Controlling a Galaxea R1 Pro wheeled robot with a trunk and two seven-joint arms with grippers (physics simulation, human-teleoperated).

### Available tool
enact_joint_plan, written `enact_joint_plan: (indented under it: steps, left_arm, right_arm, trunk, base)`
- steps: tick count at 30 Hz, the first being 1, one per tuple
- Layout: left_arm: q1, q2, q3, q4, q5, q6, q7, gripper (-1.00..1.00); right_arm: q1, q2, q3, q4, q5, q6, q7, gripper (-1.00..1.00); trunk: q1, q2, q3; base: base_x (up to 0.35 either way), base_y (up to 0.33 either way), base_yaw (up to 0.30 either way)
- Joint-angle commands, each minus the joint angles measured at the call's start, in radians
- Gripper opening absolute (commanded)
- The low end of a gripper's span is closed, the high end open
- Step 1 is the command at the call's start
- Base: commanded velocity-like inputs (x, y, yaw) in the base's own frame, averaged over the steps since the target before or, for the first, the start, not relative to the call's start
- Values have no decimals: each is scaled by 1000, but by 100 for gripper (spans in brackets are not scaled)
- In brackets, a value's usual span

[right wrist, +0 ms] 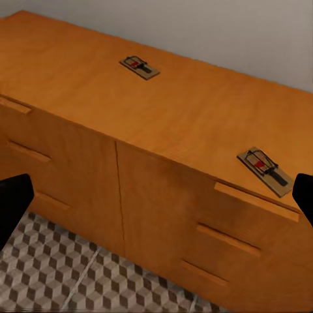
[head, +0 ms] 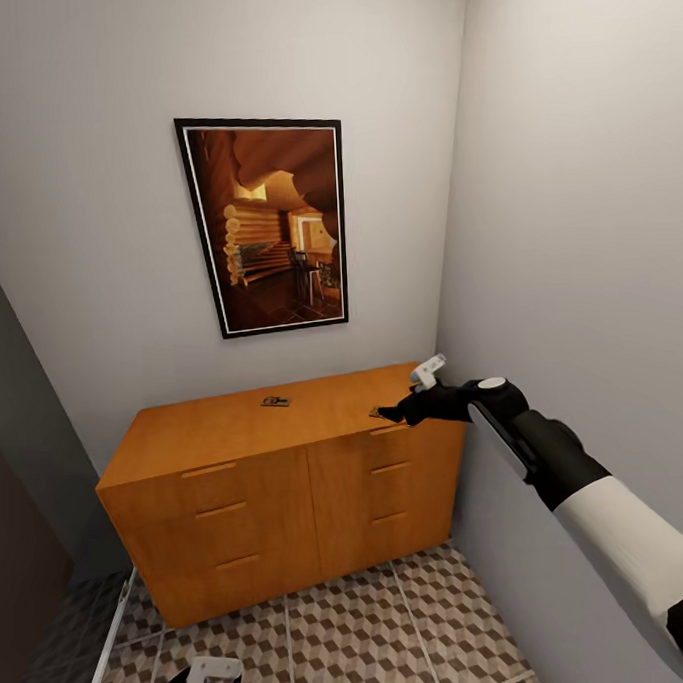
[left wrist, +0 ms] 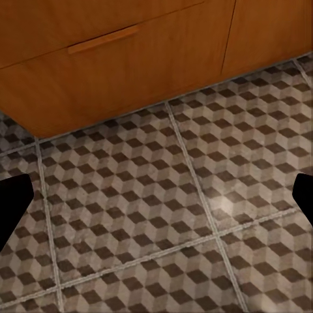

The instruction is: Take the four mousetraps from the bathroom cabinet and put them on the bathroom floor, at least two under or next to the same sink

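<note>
The orange-brown cabinet stands against the wall under a framed picture. Two mousetraps lie on its flat top. One mousetrap is near the back middle. The other mousetrap is at the front edge on the right. My right gripper hovers open just beside that front trap, holding nothing. My left gripper hangs low and open over the cube-patterned bathroom floor in front of the cabinet. The sink is out of view.
A grey wall runs close along the cabinet's right end and my right arm. A dark panel borders the left side. Cube-patterned tiles spread in front of the drawer fronts.
</note>
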Motion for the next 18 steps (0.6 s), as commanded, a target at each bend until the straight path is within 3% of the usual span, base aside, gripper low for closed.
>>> enact_joint_plan:
  steps: [1,7,18]
  left_arm:
    - [-1,-1,-8,3,5,-5,1,100]
    - [-1,-3,-8,3,5,-5,1,100]
    - [-1,-2,-8,4,6,-3,1,100]
  right_arm:
    - [-1,-1,6,-1,-5,5,2,100]
    - [-1,-1,31,-1,-5,5,11,100]
    - [-1,1,39,-1,-5,5,24,100]
  trunk:
    - [1,-2,-2]
    - [1,-2,-2]
    - [1,-2,-2]
  base:
    - [0,0,0]
    - [0,0,0]
    - [0,1,0]
